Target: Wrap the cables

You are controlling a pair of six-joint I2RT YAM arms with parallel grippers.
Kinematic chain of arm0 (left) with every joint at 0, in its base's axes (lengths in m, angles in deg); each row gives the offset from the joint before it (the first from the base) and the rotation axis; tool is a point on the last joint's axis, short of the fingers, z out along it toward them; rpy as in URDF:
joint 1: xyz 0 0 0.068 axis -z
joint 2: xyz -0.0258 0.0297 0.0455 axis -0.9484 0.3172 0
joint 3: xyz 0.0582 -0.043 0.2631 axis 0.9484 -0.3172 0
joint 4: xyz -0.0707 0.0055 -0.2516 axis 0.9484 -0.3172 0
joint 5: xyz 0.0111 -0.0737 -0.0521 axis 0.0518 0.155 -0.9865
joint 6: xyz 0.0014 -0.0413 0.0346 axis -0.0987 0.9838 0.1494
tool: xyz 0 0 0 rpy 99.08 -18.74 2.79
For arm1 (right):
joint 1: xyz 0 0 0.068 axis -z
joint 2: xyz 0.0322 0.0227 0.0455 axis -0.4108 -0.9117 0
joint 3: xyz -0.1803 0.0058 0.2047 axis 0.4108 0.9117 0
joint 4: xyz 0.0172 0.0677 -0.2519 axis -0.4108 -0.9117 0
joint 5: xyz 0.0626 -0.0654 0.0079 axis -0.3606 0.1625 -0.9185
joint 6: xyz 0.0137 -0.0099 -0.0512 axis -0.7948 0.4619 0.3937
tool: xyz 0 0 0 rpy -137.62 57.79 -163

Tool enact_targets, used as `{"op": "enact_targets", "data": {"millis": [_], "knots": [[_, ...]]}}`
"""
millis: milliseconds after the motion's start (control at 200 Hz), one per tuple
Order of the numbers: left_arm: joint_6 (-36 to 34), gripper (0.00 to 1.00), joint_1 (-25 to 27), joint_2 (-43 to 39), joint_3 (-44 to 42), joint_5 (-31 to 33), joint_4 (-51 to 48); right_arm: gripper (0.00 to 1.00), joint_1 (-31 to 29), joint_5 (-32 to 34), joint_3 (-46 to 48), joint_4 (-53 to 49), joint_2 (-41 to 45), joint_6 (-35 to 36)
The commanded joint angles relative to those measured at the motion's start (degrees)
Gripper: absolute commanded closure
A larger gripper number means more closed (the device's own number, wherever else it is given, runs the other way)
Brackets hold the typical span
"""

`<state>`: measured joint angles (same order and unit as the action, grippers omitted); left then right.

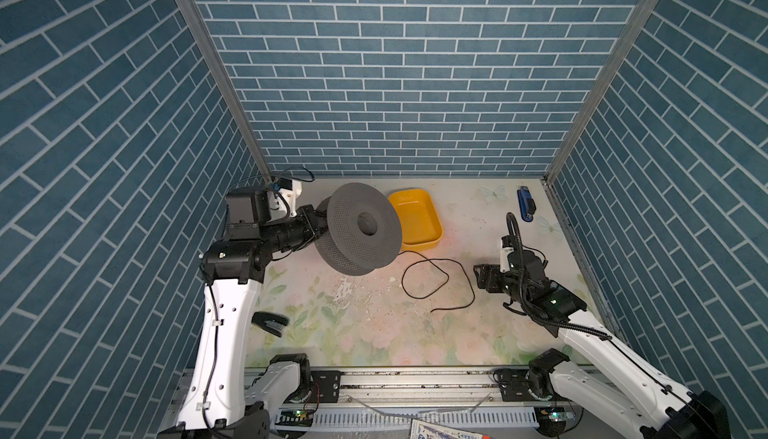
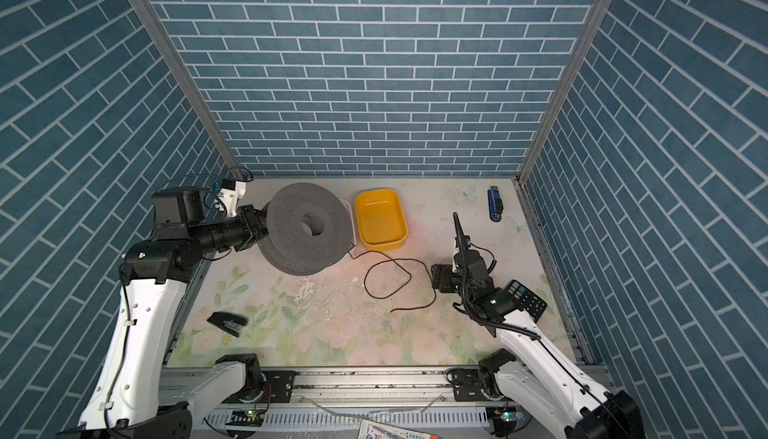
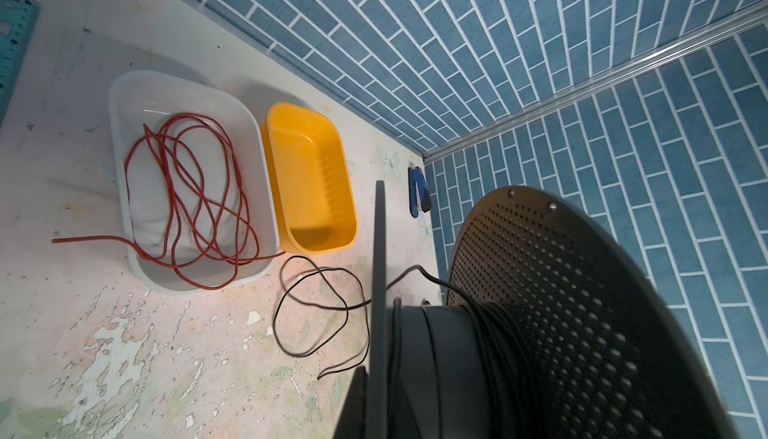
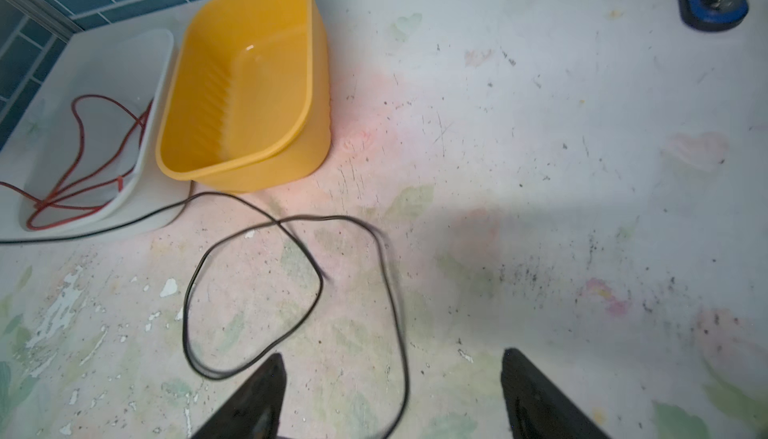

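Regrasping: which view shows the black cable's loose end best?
A top view: the black cable lies unobstructed on the table, end included. Left wrist: end visible, spool flange hides part. Right wrist: blurred loops, end cropped.

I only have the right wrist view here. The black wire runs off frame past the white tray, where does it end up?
Observer: The wire climbs onto a grey spool, with several turns wound round its hub.
Operator: What's holding that spool?
Observer: The left fingers clamp one flange, seen edge-on in the left wrist view.
Operator: Anything near my arm I can't see?
Observer: A black keypad lies partly under your forearm, seen in a top view.
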<state>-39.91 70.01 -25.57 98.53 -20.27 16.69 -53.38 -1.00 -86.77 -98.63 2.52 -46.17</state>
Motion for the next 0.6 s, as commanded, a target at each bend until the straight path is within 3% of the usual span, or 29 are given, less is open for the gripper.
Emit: {"op": "enact_targets", "data": {"millis": [0,225,595], "knots": [[-0.31,1.0,2.15,-1.14,-1.09,-0.46,2.95,0.11,0.04,-2.22,-2.11,-0.42,1.35,1.98],[0.74,1.0,6.06,-1.51,-0.78,1.8,3.76,0.08,-2.82,-15.62,1.62,16.7,-0.46,5.19],[2.19,1.0,6.24,-3.05,1.22,1.21,3.65,0.16,-15.73,-18.31,5.79,45.45,-16.67,8.61]]}}
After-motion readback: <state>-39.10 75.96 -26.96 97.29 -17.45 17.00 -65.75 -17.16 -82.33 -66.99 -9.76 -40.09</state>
